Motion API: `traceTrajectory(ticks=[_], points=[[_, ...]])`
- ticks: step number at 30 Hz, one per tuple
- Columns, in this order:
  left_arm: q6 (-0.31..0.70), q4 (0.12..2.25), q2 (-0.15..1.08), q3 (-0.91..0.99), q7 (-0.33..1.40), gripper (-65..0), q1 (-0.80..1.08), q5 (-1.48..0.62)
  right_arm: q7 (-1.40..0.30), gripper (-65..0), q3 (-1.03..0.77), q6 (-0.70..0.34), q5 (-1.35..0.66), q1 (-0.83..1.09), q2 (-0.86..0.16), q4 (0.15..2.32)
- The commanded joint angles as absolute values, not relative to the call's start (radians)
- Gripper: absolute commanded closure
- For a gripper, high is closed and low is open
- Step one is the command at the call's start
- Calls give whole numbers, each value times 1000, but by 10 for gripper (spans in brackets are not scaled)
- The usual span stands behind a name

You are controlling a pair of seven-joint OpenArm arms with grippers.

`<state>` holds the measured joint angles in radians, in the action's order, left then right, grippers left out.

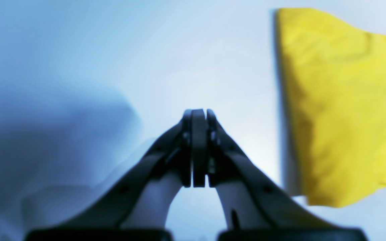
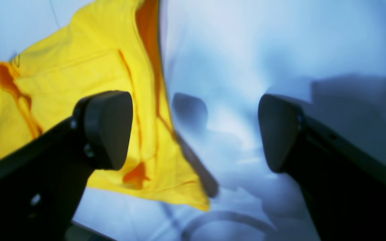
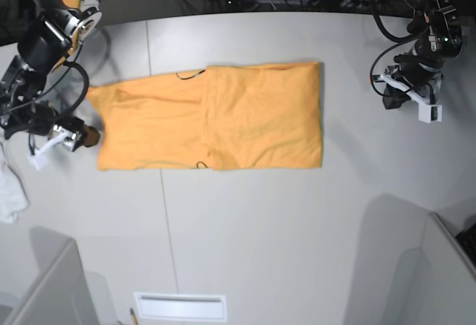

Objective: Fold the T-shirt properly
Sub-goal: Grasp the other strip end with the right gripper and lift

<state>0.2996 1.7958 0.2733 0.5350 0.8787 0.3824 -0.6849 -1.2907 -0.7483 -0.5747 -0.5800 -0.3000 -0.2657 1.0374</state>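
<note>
- The T-shirt (image 3: pixel 212 117) lay flat on the desk (image 3: pixel 282 221), folded to a long band, nearer to the far edge.
- The left gripper (image 1: pixel 198 152) was pressed together, empty, near the desk's right edge, well apart from the shirt.
- The right gripper (image 2: pixel 194 130) stood spread wide, holding nothing, beside the shirt's left end.
- A small white cloth (image 3: pixel 10 191) lay at the left edge.

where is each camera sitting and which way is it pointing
Base: overhead, looking straight down on the table and T-shirt; both arms show at the edges.
Left wrist: on the left arm, facing along its shut left hand toward the table; shirt edge at right.
Right wrist: on the right arm, facing past its open right hand at the shirt.
All three views share the T-shirt.
</note>
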Motion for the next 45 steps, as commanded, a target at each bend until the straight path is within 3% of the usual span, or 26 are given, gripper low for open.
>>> traceTrajectory(ticks=[1, 9, 13, 19, 29, 42, 45], points=[[315, 1808, 288, 559, 863, 0, 381, -696, -1288, -548, -737, -579, -604, -323, -291, 1032], [331, 1810, 288, 575, 865, 0, 371, -696, -1307, -548, -648, -581, -611, -272, -283, 963], [332, 1807, 288, 575, 865, 0, 371, -690, -1340, -512, -578, -581, -717, -214, -280, 963], [335, 1808, 286, 532, 866, 0, 341, -549, -1337, -510, -455, -581, -837, -170, -274, 963], [332, 1805, 285, 372, 862, 0, 292, -487, -1334, -509, -381, -579, -831, -166, -246, 963], [331, 1755, 283, 357, 863, 0, 237, -487, -1303, -504, -294, -573, -829, -166, -242, 955], [332, 1755, 283, 357, 863, 0, 234, -487, -1273, -413, -294, -573, -829, -166, -243, 954]])
